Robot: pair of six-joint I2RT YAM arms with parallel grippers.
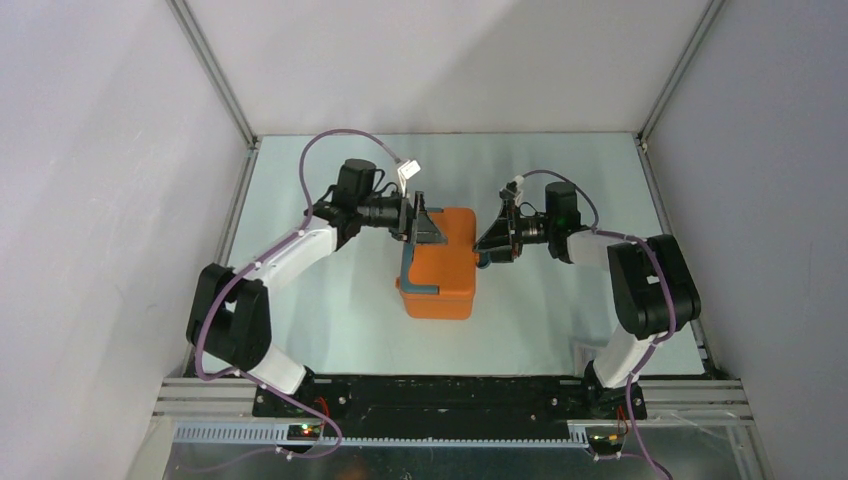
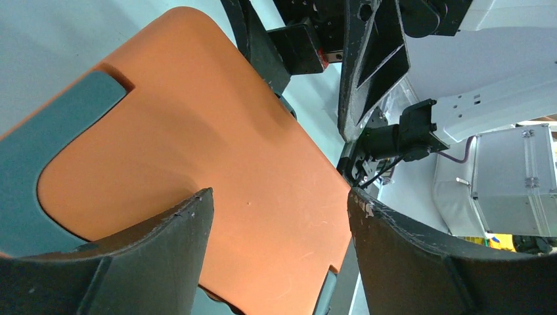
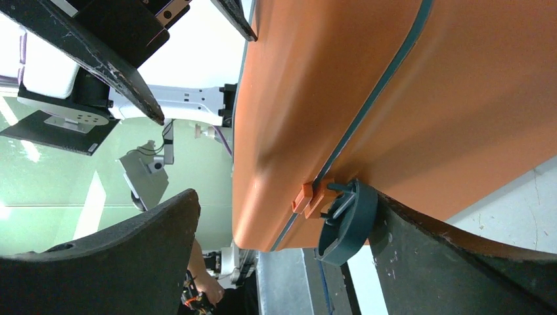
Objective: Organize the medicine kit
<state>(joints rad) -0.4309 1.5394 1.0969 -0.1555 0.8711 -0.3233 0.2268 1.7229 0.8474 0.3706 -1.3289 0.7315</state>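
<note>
The medicine kit (image 1: 440, 265) sits mid-table with its lid down, long axis running away from the arm bases. Both arms flank its far end: the left gripper (image 1: 418, 222) is at the lid's left edge and the right gripper (image 1: 492, 240) is beside the teal latch (image 3: 346, 222) — each with jaws spread, gripping nothing.

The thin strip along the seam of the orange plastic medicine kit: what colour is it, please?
The strip is dark teal, clearest in the right wrist view.

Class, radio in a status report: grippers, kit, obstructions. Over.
Left gripper open above medicine kit. Right gripper open, straddling its teal latch side. Kit closed, flat on table. Nothing blocking. Over.
</note>
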